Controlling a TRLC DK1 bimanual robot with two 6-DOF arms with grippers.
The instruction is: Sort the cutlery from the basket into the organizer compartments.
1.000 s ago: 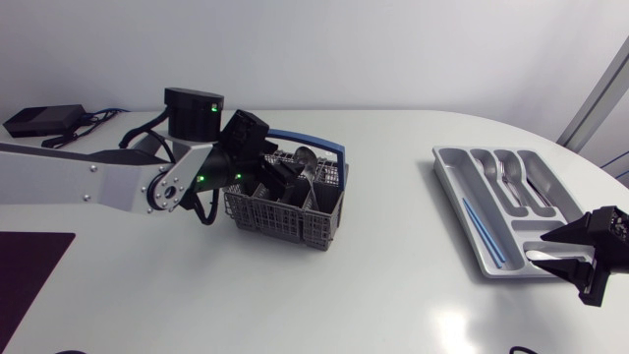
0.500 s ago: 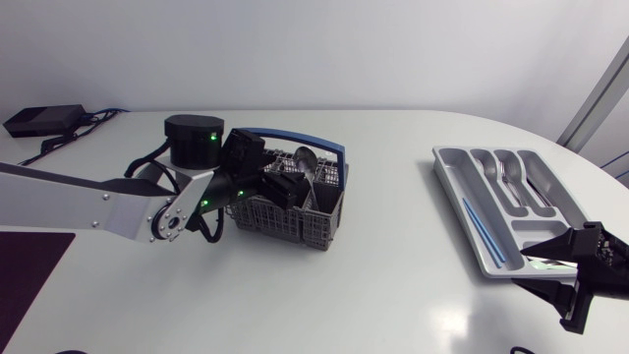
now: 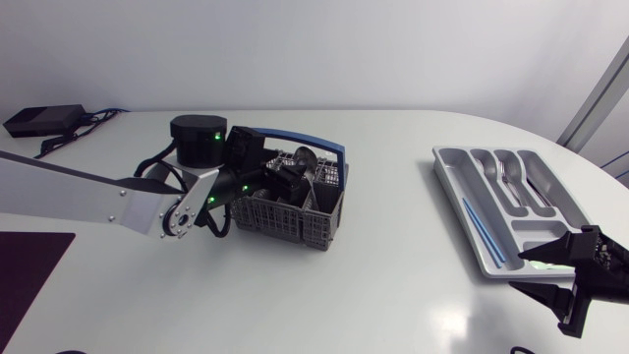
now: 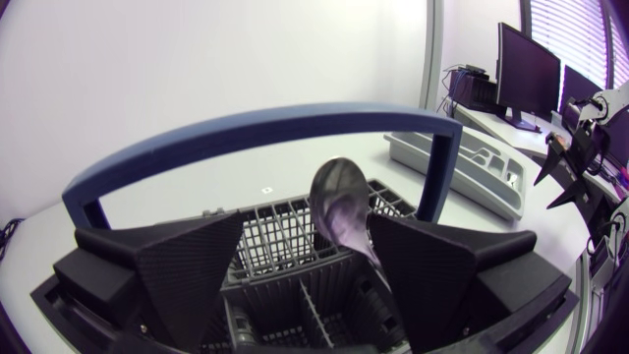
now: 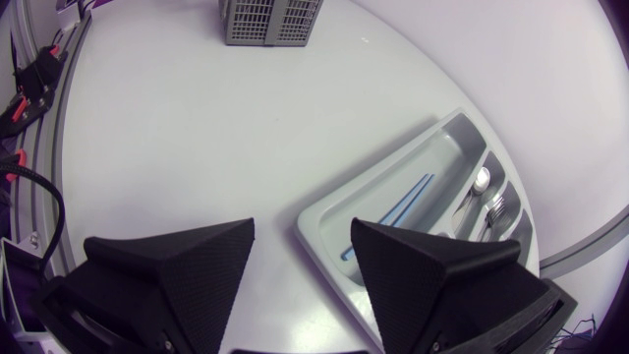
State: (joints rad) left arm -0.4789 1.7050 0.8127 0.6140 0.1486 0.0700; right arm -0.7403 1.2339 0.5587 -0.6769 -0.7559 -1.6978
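A grey wire basket (image 3: 295, 211) with a blue handle (image 3: 314, 147) stands left of the table's middle. A steel spoon (image 3: 304, 157) stands in it, bowl up. My left gripper (image 3: 280, 185) hangs over the basket, open. In the left wrist view the spoon (image 4: 341, 202) rises between the fingers (image 4: 192, 265), close to one of them, above the basket's cells (image 4: 285, 246). The grey organizer (image 3: 454, 187) lies at the right with forks (image 3: 507, 179) and two blue sticks (image 3: 482, 228) in its compartments. My right gripper (image 3: 526, 272) is open and empty at the organizer's near end.
A black box (image 3: 41, 120) with cables lies at the table's far left corner. A dark mat (image 3: 29, 270) sits at the front left. In the right wrist view the organizer (image 5: 329, 221) lies just ahead of the gripper (image 5: 303, 231) and the basket (image 5: 270, 20) far off.
My left gripper has sunk a little lower over the basket. My right gripper has drawn back from the organizer toward the table's front edge and a little left.
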